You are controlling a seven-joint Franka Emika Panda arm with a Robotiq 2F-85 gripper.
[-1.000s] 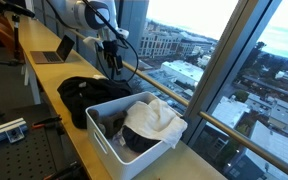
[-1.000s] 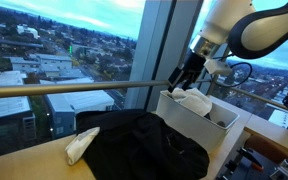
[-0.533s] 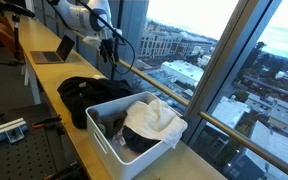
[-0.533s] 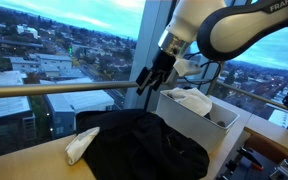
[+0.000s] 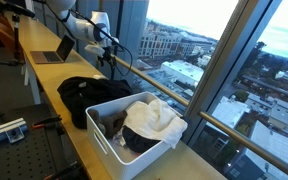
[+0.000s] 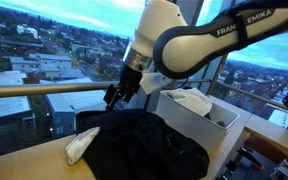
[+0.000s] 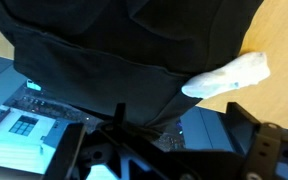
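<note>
Two hazards: the black gripper (image 6: 112,97), jaws wide apart and empty, is hovering above the crumpled black fabric garment (image 6: 144,150) lying on the wooden counter (image 6: 24,165), beside a small rolled white cloth (image 6: 81,146); a low pass could be snagging loose folds and dragging both toward the counter edge.

Long wooden counter (image 5: 42,78) by the window. Sitting on it: laptop (image 5: 54,52) at the far end, black cloth (image 5: 79,93) heaped midway, white bin (image 5: 106,140) right up against the cloth, small white rag (image 6: 81,145) just beside the cloth's other edge.
</note>
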